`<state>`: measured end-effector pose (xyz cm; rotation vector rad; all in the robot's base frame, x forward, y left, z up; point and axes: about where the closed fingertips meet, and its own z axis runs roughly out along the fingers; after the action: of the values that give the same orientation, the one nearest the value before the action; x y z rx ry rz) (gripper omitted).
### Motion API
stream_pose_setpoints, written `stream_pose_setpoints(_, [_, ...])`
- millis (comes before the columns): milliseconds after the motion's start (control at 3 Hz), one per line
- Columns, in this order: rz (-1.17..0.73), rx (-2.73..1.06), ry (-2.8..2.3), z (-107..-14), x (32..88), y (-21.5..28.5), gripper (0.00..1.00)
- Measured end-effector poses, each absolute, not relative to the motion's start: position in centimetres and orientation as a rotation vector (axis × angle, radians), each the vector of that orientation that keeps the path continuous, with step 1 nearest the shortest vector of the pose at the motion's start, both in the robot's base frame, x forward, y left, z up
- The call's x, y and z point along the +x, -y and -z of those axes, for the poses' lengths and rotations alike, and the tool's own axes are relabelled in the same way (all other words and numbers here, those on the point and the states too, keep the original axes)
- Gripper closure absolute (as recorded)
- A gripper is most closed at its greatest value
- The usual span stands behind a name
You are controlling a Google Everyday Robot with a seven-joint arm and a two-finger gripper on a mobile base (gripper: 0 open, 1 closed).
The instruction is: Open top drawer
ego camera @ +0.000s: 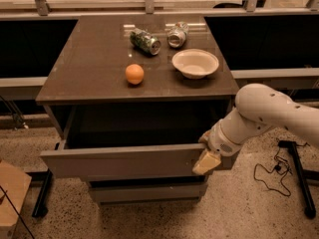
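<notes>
The top drawer (124, 162) is a wide grey-brown panel without a handle. It stands pulled out from under the brown tabletop (94, 59), and its dark inside shows above the front panel. My gripper (206, 161) is at the drawer front's right end, touching or just in front of the panel, at the end of the white arm (264, 113) that reaches in from the right. A narrower drawer front (147, 192) shows below, pushed in.
On the tabletop lie an orange (134, 74), a white bowl (195, 62), a green can (145, 41) on its side and a silver can (176, 35). A black stand leg (298, 176) and a cable (271, 171) are on the floor at the right. A cardboard box (11, 193) is at the left.
</notes>
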<state>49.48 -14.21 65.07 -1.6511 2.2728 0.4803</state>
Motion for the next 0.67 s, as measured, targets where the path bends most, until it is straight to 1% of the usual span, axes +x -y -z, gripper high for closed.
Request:
stream_pose_setpoints(333, [-0.48, -1.651, -2.273, -65.31, 49.48, 14.21, 0.46])
stream_pose_setpoints(667, [-0.48, -1.651, -2.273, -65.33, 49.48, 14.21, 0.23])
